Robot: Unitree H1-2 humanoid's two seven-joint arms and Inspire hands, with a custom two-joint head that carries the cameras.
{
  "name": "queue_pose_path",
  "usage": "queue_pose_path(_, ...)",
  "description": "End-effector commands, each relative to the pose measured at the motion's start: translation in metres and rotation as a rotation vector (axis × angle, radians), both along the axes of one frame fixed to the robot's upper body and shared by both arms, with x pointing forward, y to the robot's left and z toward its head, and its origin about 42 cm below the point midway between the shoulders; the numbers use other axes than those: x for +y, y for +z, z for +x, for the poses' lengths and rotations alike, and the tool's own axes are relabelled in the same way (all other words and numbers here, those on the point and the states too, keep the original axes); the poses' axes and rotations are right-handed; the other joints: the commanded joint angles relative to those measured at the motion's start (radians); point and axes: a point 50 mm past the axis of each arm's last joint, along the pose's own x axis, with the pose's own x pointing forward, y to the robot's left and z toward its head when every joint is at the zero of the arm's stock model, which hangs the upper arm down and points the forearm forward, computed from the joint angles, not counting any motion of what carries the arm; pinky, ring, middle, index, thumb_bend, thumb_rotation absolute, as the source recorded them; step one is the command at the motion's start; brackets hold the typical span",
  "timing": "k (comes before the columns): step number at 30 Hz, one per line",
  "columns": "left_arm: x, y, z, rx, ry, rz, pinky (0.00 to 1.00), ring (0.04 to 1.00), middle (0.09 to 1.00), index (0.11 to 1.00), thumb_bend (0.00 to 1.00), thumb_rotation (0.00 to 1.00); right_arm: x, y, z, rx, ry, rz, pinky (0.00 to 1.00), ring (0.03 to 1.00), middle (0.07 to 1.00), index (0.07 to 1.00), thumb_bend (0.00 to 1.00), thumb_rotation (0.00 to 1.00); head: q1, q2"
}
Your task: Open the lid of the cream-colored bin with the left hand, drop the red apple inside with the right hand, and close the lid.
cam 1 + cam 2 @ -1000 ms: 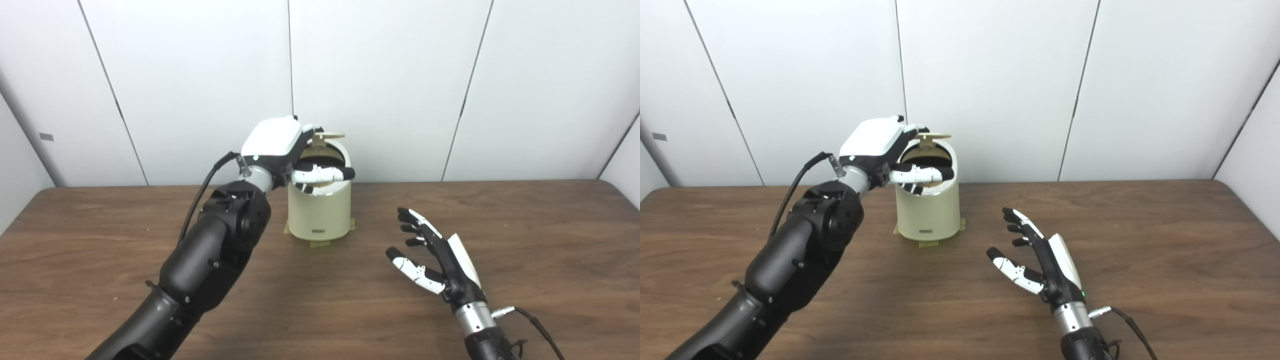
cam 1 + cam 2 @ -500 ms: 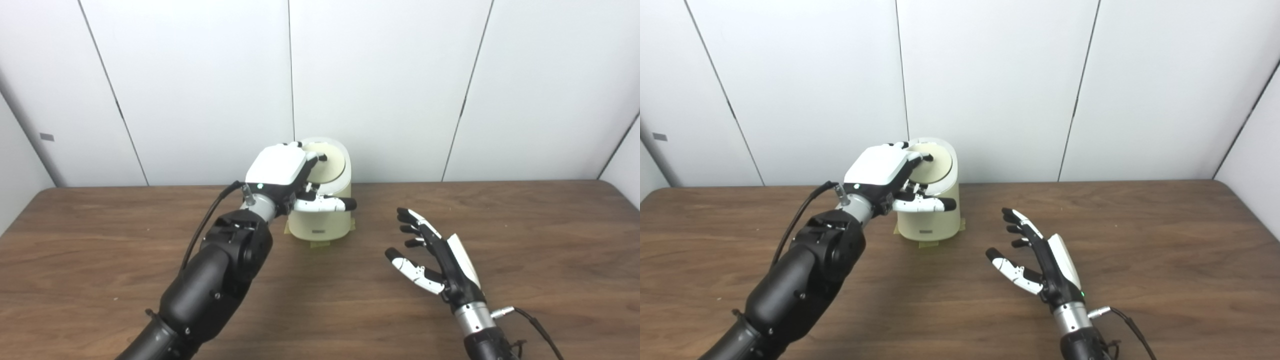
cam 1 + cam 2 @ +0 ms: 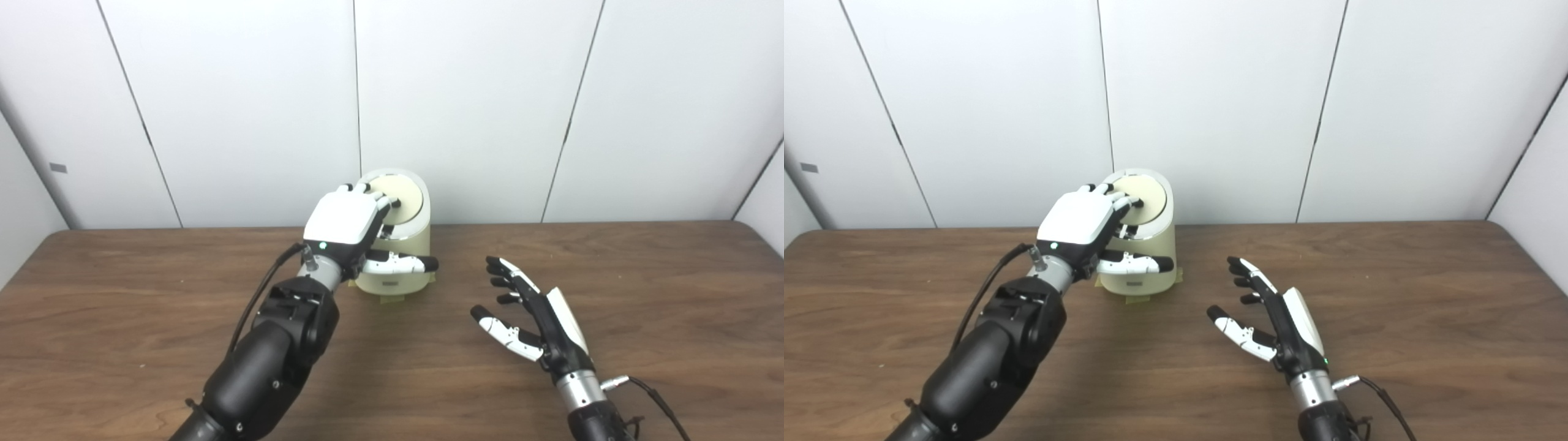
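Bin (image 3: 395, 269): cream-colored, round, upright at the back of the table (image 3: 122, 318), just before the white wall panels (image 3: 245, 92); tape tabs at its foot suggest it is fixed down.
Lid (image 3: 401, 195): round, flat, lying shut in the bin's pale rim, tilted a little toward the camera.
Apple: none visible on the table or in either hand; judged to be inside the bin, though hidden.
Left hand (image 3: 1078, 223): draped over the bin's left rim, fingertips (image 3: 1127, 201) resting on the lid's left edge, thumb stretched across the front wall; hand open, gripping nothing.
Right hand (image 3: 539, 321): low over the table right of the bin, well apart from it, palm turned inward, fingers wide and empty.
Stage: judged as the last step, lid down, only the left hand's release left.
Handling: lid looks thin, light, stiff plastic on a rear hinge; probably moves with a light touch; best taken at the front or left edge, away from the hinge.
Handling, bin: smooth, hard wall, likely slippery to pinch; body probably light, so sideways pushes are best avoided despite the tape.
Edges: wall close behind the bin, little room there; table edges far to left and right.
Open room: broad bare wood in front and on both sides; clear path for the left hand to draw back toward the near-left.
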Motion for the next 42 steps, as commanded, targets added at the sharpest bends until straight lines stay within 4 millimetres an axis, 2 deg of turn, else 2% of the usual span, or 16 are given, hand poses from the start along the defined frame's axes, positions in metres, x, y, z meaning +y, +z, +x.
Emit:
queue_pose_path(1, 0.005, -0.016, 0.009, 0.022, 0.035, 0.140, 1.00, 0.999, 0.895, 0.873, 0.96, 1.00, 0.004, 0.016, 0.006, -0.060, 0.009, 0.010, 0.71, 0.821, 0.856, 0.875, 0.31, 0.56, -0.002, 0.001)
queue_pose_path(7, 0.008, -0.046, 0.021, -0.002, 0.061, 0.338, 1.00, 1.000, 0.883, 0.871, 0.95, 0.97, 0.005, 0.016, 0.006, -0.055, 0.011, 0.019, 0.72, 0.826, 0.858, 0.876, 0.31, 0.53, -0.002, 0.002)
queue_pose_path(13, 0.013, -0.057, 0.025, -0.006, 0.069, 0.334, 1.00, 0.996, 0.870, 0.862, 0.95, 1.00, 0.006, 0.017, 0.006, -0.058, 0.012, 0.022, 0.72, 0.826, 0.858, 0.869, 0.31, 0.54, -0.004, 0.005)
queue_pose_path(16, 0.016, -0.056, 0.021, -0.087, 0.050, 0.235, 1.00, 0.978, 0.884, 0.874, 0.89, 0.98, 0.006, 0.017, 0.006, -0.062, 0.016, 0.023, 0.71, 0.822, 0.857, 0.872, 0.31, 0.54, -0.002, 0.004)
queue_pose_path(17, 0.017, -0.056, 0.019, -0.127, 0.040, 0.196, 1.00, 0.945, 0.869, 0.857, 0.83, 0.97, 0.006, 0.017, 0.006, -0.063, 0.017, 0.023, 0.70, 0.820, 0.857, 0.872, 0.30, 0.53, -0.003, 0.003)
queue_pose_path(19, 0.019, -0.057, 0.016, -0.202, 0.022, 0.121, 1.00, 0.917, 0.855, 0.842, 0.78, 0.95, 0.006, 0.017, 0.006, -0.065, 0.017, 0.021, 0.70, 0.818, 0.856, 0.873, 0.30, 0.53, -0.003, 0.001)
queue_pose_path(21, 0.021, -0.059, 0.013, -0.259, 0.009, 0.059, 1.00, 0.871, 0.825, 0.832, 0.68, 0.91, 0.006, 0.016, 0.007, -0.065, 0.017, 0.018, 0.69, 0.815, 0.854, 0.872, 0.31, 0.54, -0.003, 0.001)
queue_pose_path(25, 0.022, -0.058, 0.007, -0.338, -0.024, -0.044, 1.00, 0.841, 0.822, 0.829, 0.61, 0.88, 0.005, 0.017, 0.007, -0.061, 0.014, 0.023, 0.70, 0.817, 0.853, 0.874, 0.31, 0.53, 0.000, 0.001)
queue_pose_path(34, 0.023, -0.057, 0.000, -0.385, -0.082, -0.125, 1.00, 0.819, 0.808, 0.809, 0.60, 0.86, 0.007, 0.016, 0.007, -0.063, 0.011, 0.024, 0.72, 0.828, 0.858, 0.877, 0.31, 0.54, -0.003, 0.001)
queue_pose_path(37, 0.021, -0.050, -0.001, -0.395, -0.084, -0.179, 1.00, 0.835, 0.868, 0.879, 0.60, 0.86, 0.007, 0.016, 0.007, -0.065, 0.008, 0.019, 0.70, 0.817, 0.851, 0.875, 0.32, 0.55, -0.003, 0.001)
queue_pose_path(39, 0.020, -0.041, -0.003, -0.392, -0.083, -0.215, 1.00, 0.923, 0.950, 0.963, 0.59, 0.89, 0.006, 0.015, 0.007, -0.064, 0.007, 0.022, 0.70, 0.816, 0.852, 0.875, 0.32, 0.54, -0.003, 0.001)
queue_pose_path(42, 0.018, -0.025, -0.006, -0.387, -0.080, -0.279, 1.00, 0.988, 0.995, 0.997, 0.60, 0.91, 0.006, 0.015, 0.008, -0.055, 0.006, 0.018, 0.71, 0.823, 0.857, 0.879, 0.32, 0.53, -0.002, -0.001)
